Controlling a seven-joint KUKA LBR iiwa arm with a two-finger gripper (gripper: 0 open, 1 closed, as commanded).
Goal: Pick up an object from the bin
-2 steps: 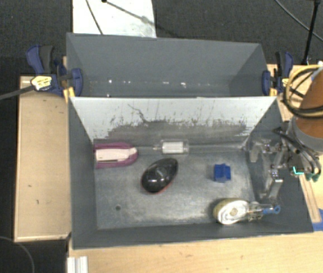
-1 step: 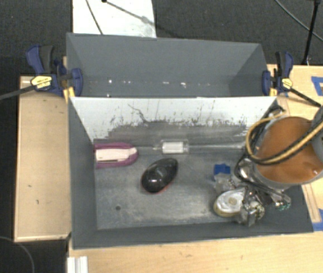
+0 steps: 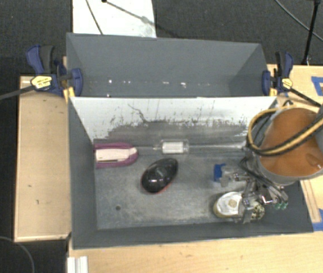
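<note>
Camera view from above finds the gripper [image 3: 248, 202] low in the bin's [image 3: 87, 175] front right corner, under the arm's orange cover [image 3: 289, 148] and looped cables. It is right against a whitish round flat thing [image 3: 227, 205] lying by the front edge. Whether it is spread or closed cannot be told, as the wrist hardware hides it, and nothing can be seen gripped. A small blue piece [image 3: 219, 172] lies just behind the round thing, toward the back. A black computer mouse [image 3: 159, 175] sits mid-floor, well apart from the gripper. A pink and white stapler [image 3: 116, 154] lies near the left wall, and a small clear cylinder [image 3: 173, 147] is at the foot of the back wall. Bare floor runs along the front edge from the left corner up to the round thing.
</note>
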